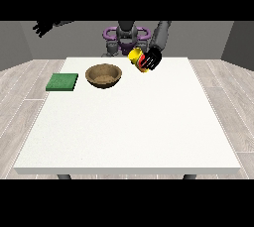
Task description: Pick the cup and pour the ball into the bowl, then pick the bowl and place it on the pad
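White table (129, 122) on grey plank floor, grey walls behind. Hand at view's right (152, 59) wrapped round yellow cup (137, 58), cup lifted off table and tilted on its side, just right of brown bowl (103, 76), not over it. Ball not visible. Bowl sits on table, far side, left of centre. Green pad (62, 82) flat on table left of bowl, small gap between. Hand at view's left (43, 27) raised well off table's left, fingers spread, holding nothing.
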Robot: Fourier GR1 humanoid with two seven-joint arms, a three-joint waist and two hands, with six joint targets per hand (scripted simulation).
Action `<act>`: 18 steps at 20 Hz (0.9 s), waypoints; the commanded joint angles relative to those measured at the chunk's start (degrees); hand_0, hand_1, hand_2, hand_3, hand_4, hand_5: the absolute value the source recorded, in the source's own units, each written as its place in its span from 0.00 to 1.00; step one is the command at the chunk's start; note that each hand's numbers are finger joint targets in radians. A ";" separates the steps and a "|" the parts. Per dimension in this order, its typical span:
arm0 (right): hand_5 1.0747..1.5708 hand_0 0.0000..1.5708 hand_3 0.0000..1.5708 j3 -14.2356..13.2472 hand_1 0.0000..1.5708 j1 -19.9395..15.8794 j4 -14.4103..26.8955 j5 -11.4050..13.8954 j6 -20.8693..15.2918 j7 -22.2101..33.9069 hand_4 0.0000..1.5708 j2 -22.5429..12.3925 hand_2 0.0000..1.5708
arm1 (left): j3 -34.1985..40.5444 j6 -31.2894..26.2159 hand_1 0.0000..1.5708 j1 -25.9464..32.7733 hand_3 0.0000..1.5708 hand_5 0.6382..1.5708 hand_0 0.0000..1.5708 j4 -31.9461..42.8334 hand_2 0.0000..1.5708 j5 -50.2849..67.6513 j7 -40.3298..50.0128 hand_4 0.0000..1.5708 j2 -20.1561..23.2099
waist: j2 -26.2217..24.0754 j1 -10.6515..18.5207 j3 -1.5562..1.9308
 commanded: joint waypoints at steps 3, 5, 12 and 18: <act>0.98 0.00 0.06 -0.53 0.00 0.49 5.28 0.36 1.85 -1.17 0.43 -0.84 0.00 | -10.91 3.43 0.87 -8.55 1.00 0.97 0.87 5.97 1.00 -18.35 19.62 0.92 -1.54 | -3.05 0.48 -0.09; 0.98 0.00 0.05 -3.89 0.00 -0.49 9.91 -1.74 4.80 -4.51 0.44 -3.19 0.00 | -12.34 2.89 0.87 -11.40 1.00 0.97 0.87 5.82 1.00 -21.23 24.12 0.92 -4.72 | -0.27 2.18 -0.21; 0.98 0.00 0.11 -2.13 0.00 -3.37 14.17 -0.61 5.40 -3.47 0.45 -3.44 0.00 | -20.12 -8.39 0.83 -21.19 1.00 0.95 0.83 6.02 1.00 -29.74 40.18 0.94 -6.48 | -1.84 1.80 -0.27; 0.97 0.00 0.16 0.24 0.00 -4.79 12.32 0.95 4.40 -4.21 0.44 -1.40 0.00 | -26.94 -13.49 0.94 -26.45 1.00 1.00 0.94 10.13 1.00 -40.77 50.93 0.70 -6.51 | -1.83 -1.98 -0.30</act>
